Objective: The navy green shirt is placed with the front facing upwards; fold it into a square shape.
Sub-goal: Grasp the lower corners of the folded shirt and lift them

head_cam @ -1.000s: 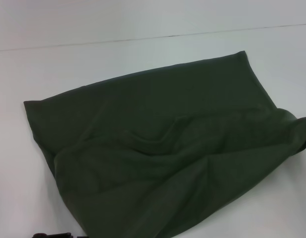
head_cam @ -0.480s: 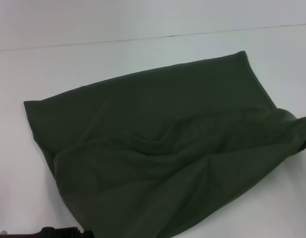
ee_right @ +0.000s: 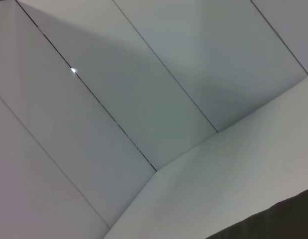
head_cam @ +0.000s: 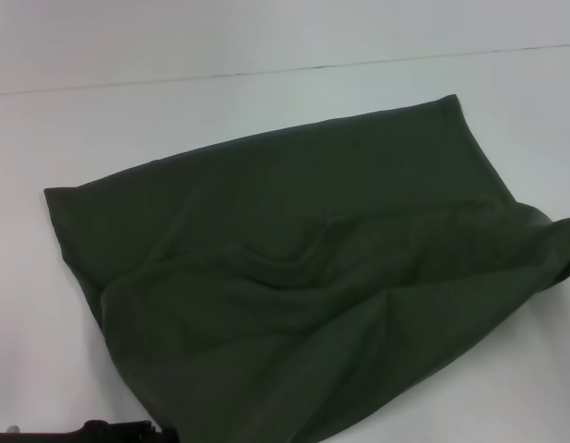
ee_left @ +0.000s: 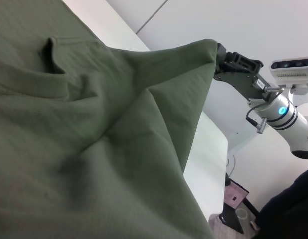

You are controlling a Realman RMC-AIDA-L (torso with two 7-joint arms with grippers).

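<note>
The white desk [head_cam: 267, 101] fills the head view, smooth and matte, with a thin dark seam running across its upper part. Across the middle and lower part of that frame lies the navy green shirt [head_cam: 294, 268], a broad sheet of dull olive cotton showing plain fabric. Its far edge is straight and runs from the left middle up to the upper right; the near half is doubled over in soft, rumpled folds with a curved crease near the centre. At the right edge of the frame a corner of the cloth is lifted off the desk. In the left wrist view this corner rises to a peak at the upper centre, where the right gripper [ee_left: 225, 60], black and blocky on a white arm, has its jaws closed on the fabric. The left gripper [head_cam: 119, 429] shows only as a dark strip at the bottom left of the head view, beside the shirt's near edge; whether its jaws are open cannot be told.
</note>
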